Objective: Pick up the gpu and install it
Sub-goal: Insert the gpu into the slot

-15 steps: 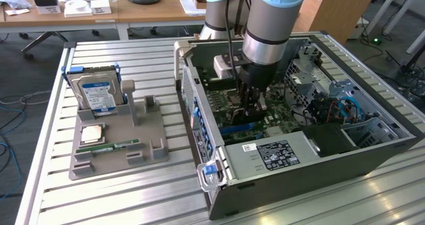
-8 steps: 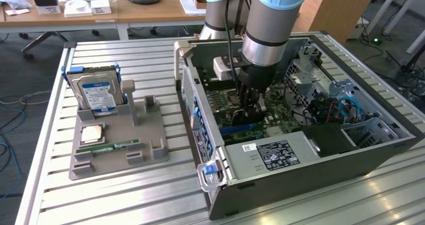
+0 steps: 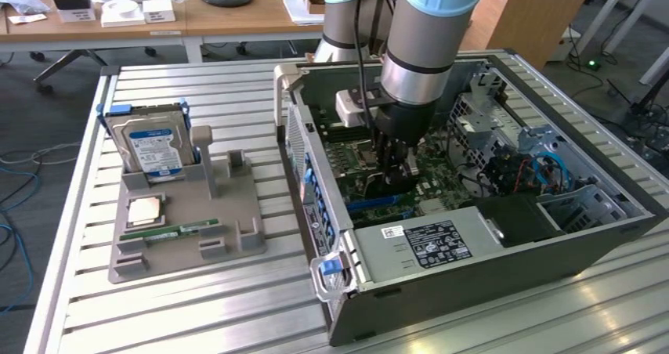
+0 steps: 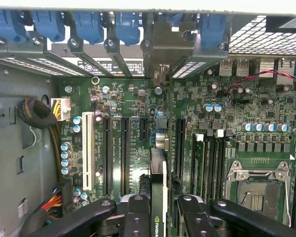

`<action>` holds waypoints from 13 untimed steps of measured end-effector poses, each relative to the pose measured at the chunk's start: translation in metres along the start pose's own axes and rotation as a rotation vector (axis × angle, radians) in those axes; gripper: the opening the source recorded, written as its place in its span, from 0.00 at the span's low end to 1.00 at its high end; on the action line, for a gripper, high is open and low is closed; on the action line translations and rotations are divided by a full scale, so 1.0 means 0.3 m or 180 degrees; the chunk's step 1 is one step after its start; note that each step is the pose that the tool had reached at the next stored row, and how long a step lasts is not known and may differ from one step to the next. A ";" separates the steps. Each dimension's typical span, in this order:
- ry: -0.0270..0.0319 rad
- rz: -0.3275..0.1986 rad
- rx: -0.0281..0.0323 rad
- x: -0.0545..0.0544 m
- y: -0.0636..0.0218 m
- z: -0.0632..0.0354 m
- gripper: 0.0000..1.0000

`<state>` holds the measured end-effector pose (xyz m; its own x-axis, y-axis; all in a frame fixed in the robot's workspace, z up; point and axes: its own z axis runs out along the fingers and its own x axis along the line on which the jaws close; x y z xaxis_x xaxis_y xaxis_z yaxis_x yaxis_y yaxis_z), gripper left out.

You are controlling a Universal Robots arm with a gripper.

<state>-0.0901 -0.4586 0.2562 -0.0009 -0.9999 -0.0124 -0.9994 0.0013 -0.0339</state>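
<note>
The gpu (image 4: 158,173) stands edge-on between my fingers in the wrist view, a thin dark card with a logo on its near edge. It sits low over the green motherboard (image 4: 133,108), in line with the long black expansion slots, and its far end points at the rear slot openings (image 4: 160,49) of the case. My gripper (image 4: 160,217) is shut on it, one black finger (image 4: 137,217) on each side. In the exterior view the gripper (image 3: 392,174) reaches straight down into the open computer case (image 3: 471,236), and the arm hides most of the card.
Beside the case a grey holder (image 3: 188,236) carries a hard drive (image 3: 155,146), a processor chip (image 3: 144,210) and a memory stick (image 3: 169,232). Inside the case are the power supply (image 3: 428,244), an open processor socket (image 4: 256,187), a white slot (image 4: 88,150) and a cable bundle (image 4: 39,113).
</note>
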 end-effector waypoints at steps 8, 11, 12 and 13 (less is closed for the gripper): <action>-0.0001 0.0000 0.0001 0.000 0.000 0.003 0.26; 0.0000 0.0000 0.0000 0.000 0.000 0.007 0.26; 0.0000 0.0000 0.0000 0.000 0.000 0.008 0.26; 0.0000 0.0000 0.0000 0.000 0.000 0.009 0.26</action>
<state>-0.0901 -0.4586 0.2534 -0.0010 -0.9999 -0.0124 -0.9994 0.0014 -0.0339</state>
